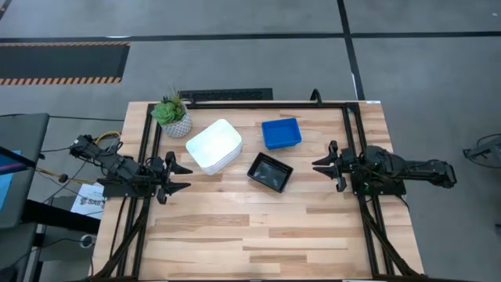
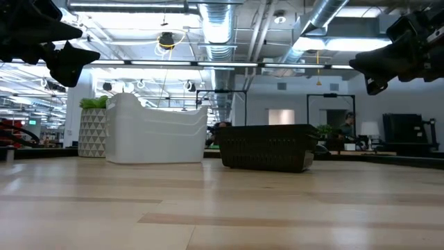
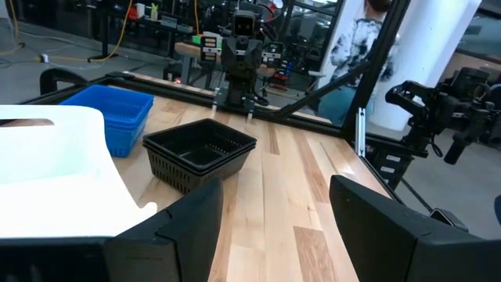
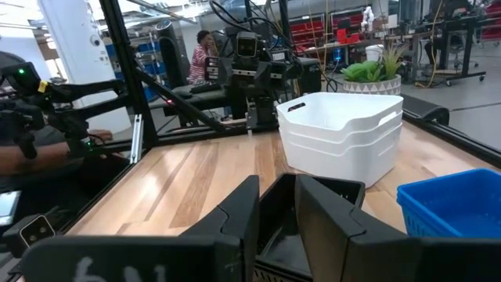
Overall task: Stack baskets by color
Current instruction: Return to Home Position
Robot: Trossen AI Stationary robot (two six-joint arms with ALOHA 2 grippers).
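Three stacks of baskets rest on their bases mid-table: white baskets point(image 1: 213, 146) point(image 4: 340, 133), blue baskets point(image 1: 281, 132) point(image 3: 117, 113) behind and to the right, and black baskets point(image 1: 270, 171) point(image 3: 200, 153) nearest the front. My left gripper point(image 1: 188, 178) point(image 3: 278, 211) hovers open at the table's left edge, level, pointing at the white stack. Opposite it at the right edge, my right gripper point(image 1: 321, 166) point(image 4: 278, 204) also hangs level, pointing at the black stack. Its fingers stand a narrow gap apart with nothing between them.
A potted green plant point(image 1: 173, 115) stands at the far left corner, just behind the white stack. Black frame rails point(image 1: 348, 117) run along the table's left, right and far sides. Bare wood point(image 1: 250, 235) spans the near half. A person point(image 3: 368, 39) is beyond the table.
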